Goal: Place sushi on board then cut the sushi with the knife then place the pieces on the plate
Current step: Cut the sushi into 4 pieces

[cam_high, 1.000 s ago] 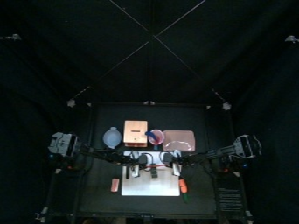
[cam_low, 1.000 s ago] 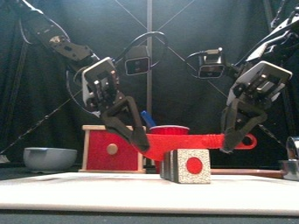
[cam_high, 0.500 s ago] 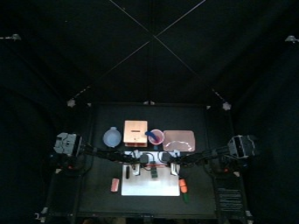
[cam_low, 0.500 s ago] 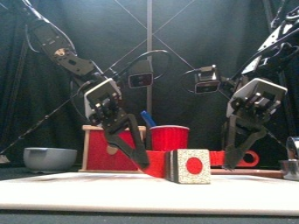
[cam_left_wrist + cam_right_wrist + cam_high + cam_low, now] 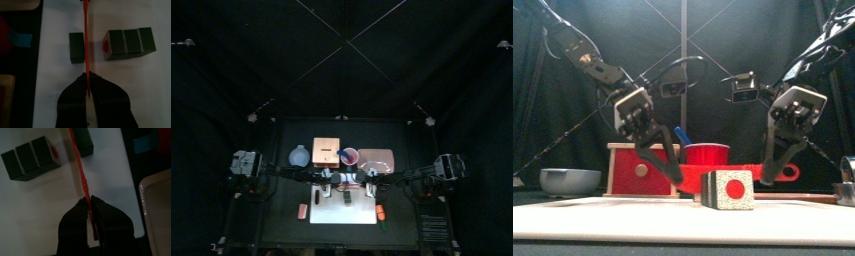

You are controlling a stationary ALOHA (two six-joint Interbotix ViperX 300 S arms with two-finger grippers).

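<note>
A red cup holds a blue knife, and both arms slant down to the white board, left pincer and right pincer clamped on one red knife.

On white cutting board at table's 6 o'clock: dark green toy sushi roll, three blocks joined, lying flat, front end face speckled white with red centre. One cut slice apart at its 12 o'clock. Thin red plastic toy knife spans gap, 9-to-3, both ends gripped. At board's 1 o'clock: flat pink tray.
</note>
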